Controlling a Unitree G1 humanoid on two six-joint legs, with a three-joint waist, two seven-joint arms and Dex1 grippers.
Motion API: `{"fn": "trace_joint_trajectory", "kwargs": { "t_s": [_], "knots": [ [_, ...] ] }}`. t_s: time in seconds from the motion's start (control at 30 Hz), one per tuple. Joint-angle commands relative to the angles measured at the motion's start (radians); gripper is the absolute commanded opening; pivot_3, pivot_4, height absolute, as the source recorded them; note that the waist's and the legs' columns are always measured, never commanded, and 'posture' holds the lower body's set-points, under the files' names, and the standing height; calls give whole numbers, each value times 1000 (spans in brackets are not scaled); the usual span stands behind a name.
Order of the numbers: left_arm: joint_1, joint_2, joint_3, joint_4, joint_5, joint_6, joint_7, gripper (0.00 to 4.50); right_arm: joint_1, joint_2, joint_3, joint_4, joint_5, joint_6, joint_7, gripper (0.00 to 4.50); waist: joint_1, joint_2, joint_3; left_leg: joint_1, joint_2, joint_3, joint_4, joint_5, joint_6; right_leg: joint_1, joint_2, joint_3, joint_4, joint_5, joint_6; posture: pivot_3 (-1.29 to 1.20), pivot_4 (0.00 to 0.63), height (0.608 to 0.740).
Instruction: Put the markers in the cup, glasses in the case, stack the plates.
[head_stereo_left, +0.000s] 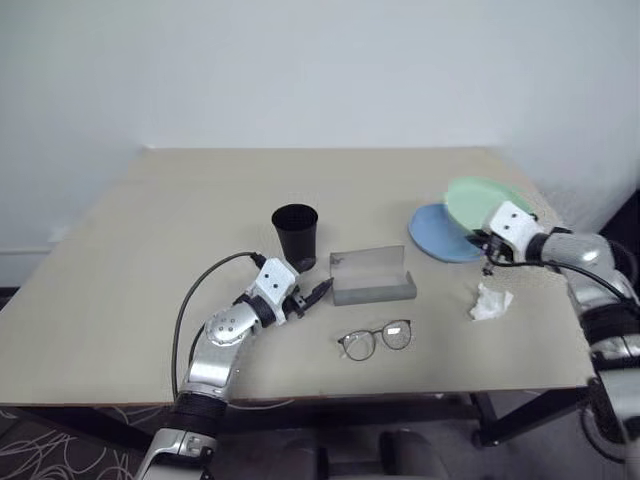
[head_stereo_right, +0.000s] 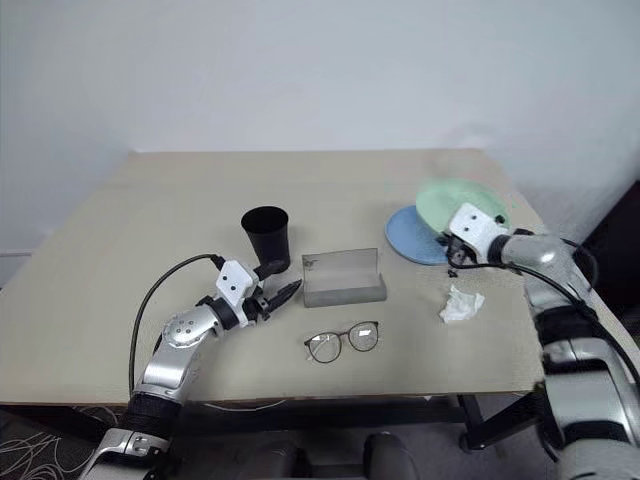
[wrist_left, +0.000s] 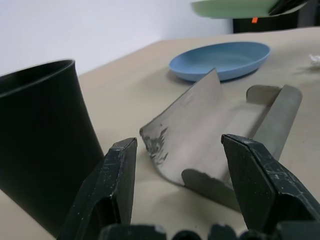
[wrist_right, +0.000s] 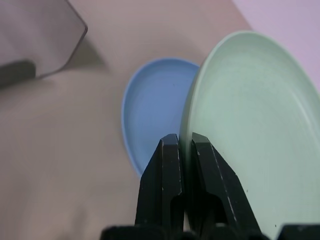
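My right gripper (wrist_right: 182, 137) is shut on the rim of the mint green plate (head_stereo_left: 478, 200), holding it tilted just above the light blue plate (head_stereo_left: 438, 237), which lies on the table at the right. My left gripper (head_stereo_left: 316, 293) hangs open and holds nothing, between the black cup (head_stereo_left: 296, 235) and the open grey case (head_stereo_left: 372, 276), pointing at the case's end (wrist_left: 200, 125). The glasses (head_stereo_left: 376, 339) lie folded on the table in front of the case. The markers are out of view; I cannot see into the cup.
A crumpled white tissue (head_stereo_left: 490, 301) lies in front of the blue plate, near the table's right edge. The beige table (head_stereo_left: 180, 220) has bare room at the left and the back. A black cable (head_stereo_left: 195, 295) loops beside my left forearm.
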Motion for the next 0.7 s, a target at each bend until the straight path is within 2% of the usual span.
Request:
{"fn": "trace_joint_trajectory", "kwargs": {
  "t_s": [0.03, 0.2, 0.57, 0.7],
  "knots": [
    [-9, 6, 13, -40, 6, -14, 16, 2838, -108, 26, 4, 148, -32, -85, -17, 15, 0, 0, 0, 0, 0, 0, 0, 0, 0, 0, 0, 0, 0, 0, 0, 0, 0, 733],
    [5, 10, 21, -60, 6, -9, 34, 2838, -187, 85, 34, 301, -76, -135, -12, 15, 2, 1, 0, 0, 0, -2, -2, 0, 0, 0, 0, -1, 1, 0, 0, 0, 0, 733],
    [20, 20, 26, -87, 6, 0, 58, 2838, -223, 122, 40, 407, -132, -147, -58, 15, -1, 3, -1, 1, 0, -2, -3, 0, 0, 0, 0, 0, 2, 0, 0, 0, 0, 733],
    [18, 19, 22, -87, 7, 1, 61, 2838, -228, 133, 36, 414, -129, -147, -60, 1057, -1, 3, -1, 1, 0, -2, -3, 0, 0, 0, 0, 0, 2, 0, -1, 0, 0, 733]
  ]
}}
